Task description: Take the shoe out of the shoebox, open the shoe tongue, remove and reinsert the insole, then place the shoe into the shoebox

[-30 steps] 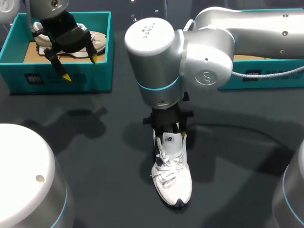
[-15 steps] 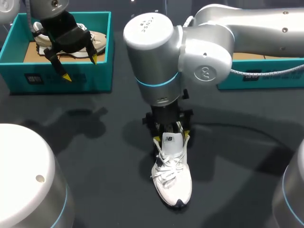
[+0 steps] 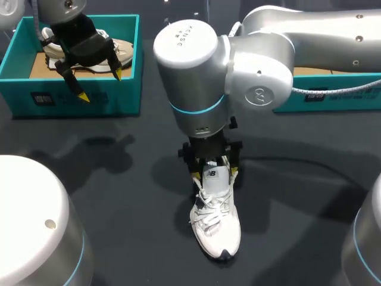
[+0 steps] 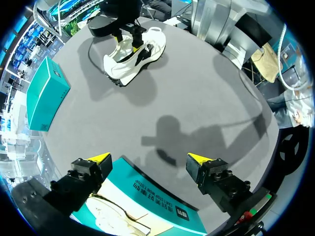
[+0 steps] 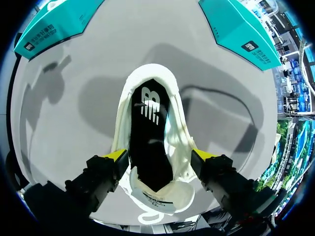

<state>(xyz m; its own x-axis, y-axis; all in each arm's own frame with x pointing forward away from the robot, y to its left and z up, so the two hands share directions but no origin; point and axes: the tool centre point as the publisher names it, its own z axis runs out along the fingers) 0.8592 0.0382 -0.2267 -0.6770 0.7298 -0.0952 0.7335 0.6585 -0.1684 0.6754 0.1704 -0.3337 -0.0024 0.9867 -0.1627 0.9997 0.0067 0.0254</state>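
Note:
A white laced shoe (image 3: 215, 229) stands on the dark table, toe toward the front edge. My right gripper (image 3: 213, 173) hangs straight over its heel opening, open, one yellow tip at each side of the collar. In the right wrist view the gripper (image 5: 160, 156) straddles the shoe (image 5: 147, 196), and a black insole (image 5: 150, 132) with a white logo lies inside. My left gripper (image 3: 100, 85) is open and empty above the front wall of the teal shoebox (image 3: 77, 102) at the back left. In the left wrist view that gripper (image 4: 148, 158) hovers over the box (image 4: 162, 201).
A beige shoe (image 3: 122, 50) lies in the left shoebox. A second teal box (image 3: 333, 98) stands at the back right, partly behind my right arm. Bare dark table surrounds the white shoe (image 4: 130, 61) on all sides.
My right gripper's fingers have spread wider over the shoe's opening, and its wrist has shifted slightly. The shoe and the left arm have stayed put.

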